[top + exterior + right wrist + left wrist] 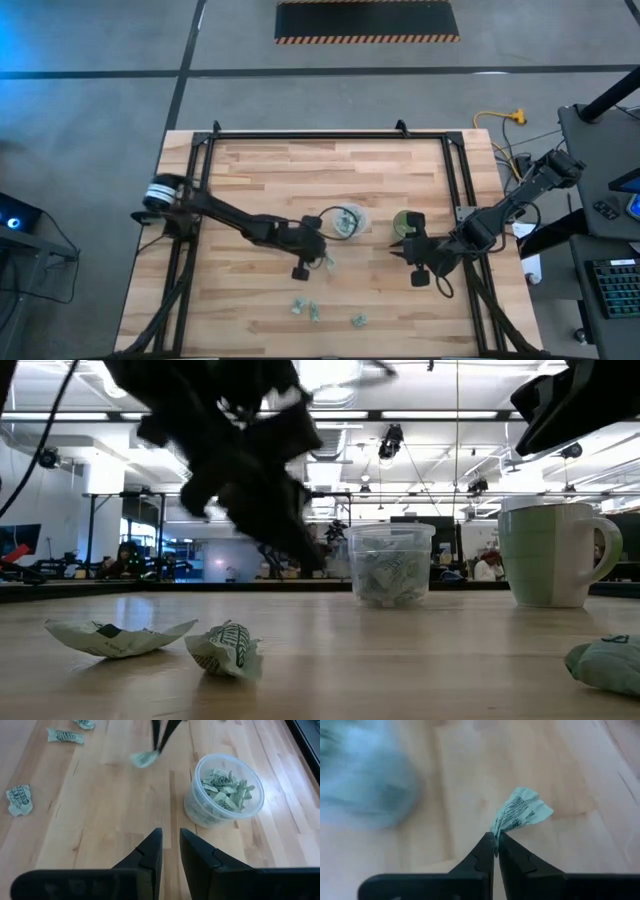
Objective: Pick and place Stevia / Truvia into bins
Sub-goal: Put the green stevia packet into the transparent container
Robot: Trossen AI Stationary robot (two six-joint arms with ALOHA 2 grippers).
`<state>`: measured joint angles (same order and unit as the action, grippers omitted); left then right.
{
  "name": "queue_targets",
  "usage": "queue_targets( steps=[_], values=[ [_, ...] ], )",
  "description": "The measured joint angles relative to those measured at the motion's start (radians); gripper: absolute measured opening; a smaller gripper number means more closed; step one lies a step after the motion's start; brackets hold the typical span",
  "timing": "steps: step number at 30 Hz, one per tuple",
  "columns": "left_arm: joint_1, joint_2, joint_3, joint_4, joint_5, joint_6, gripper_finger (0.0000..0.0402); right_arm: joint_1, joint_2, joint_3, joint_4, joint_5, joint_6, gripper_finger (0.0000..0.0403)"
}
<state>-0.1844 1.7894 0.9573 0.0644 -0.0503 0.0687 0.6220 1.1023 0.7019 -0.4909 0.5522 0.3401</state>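
My left gripper [322,258] is just on the near side of the clear cup [350,220] and is shut on one crumpled pale green sachet [520,812]. The clear cup [225,790] is partly filled with sachets. The green cup [405,222] stands to its right and shows a handle in the low view [550,555]. My right gripper [170,847] hovers near the green cup, slightly open and holding nothing. Loose sachets [300,307] [358,320] lie flat near the table's near edge. My left gripper pinches the sachet by one end [496,834] between its two fingertips [485,845]. The rest of the sachet sticks out past the tips, crumpled. In the right wrist view the sachet [145,757] hangs at the fingertips, seemingly clear of the table.
More sachets lie on the wood in the right wrist view [65,736] [19,800] and close to the low camera [120,638] [228,650] [610,660]. A black frame [200,150] borders the table's left, far and right sides. Bare wood lies between the cups and the near sachets.
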Motion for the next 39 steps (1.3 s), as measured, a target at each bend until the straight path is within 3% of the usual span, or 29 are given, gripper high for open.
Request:
queue_targets(
  steps=[4,8,10,16,23,33,39],
  values=[
    [0.000,-0.107,-0.007,-0.022,-0.130,0.001,0.0001,0.000,0.000,-0.004,0.000,0.000,-0.003,0.0057],
    [0.003,-0.185,-0.007,0.038,-0.312,0.063,0.0001,0.000,0.001,-0.005,0.002,-0.001,-0.003,0.0057],
    [0.013,-0.200,-0.007,0.092,-0.354,0.104,0.0001,0.000,0.001,-0.006,0.001,-0.001,-0.003,0.0057],
    [0.064,-0.182,0.015,0.171,-0.346,0.166,0.0000,0.000,0.001,-0.006,0.004,-0.001,-0.002,0.0057],
    [0.102,-0.066,0.070,0.162,-0.262,0.176,0.0000,0.000,0.001,-0.005,0.011,-0.001,-0.001,0.0057],
    [0.120,-0.007,0.124,0.126,-0.262,0.216,0.0000,0.000,0.001,-0.005,0.011,0.000,0.001,0.0057],
    [0.119,-0.008,0.124,0.118,-0.261,0.272,0.0047,-0.001,0.001,-0.006,0.010,0.000,0.000,0.0056]
  ],
)
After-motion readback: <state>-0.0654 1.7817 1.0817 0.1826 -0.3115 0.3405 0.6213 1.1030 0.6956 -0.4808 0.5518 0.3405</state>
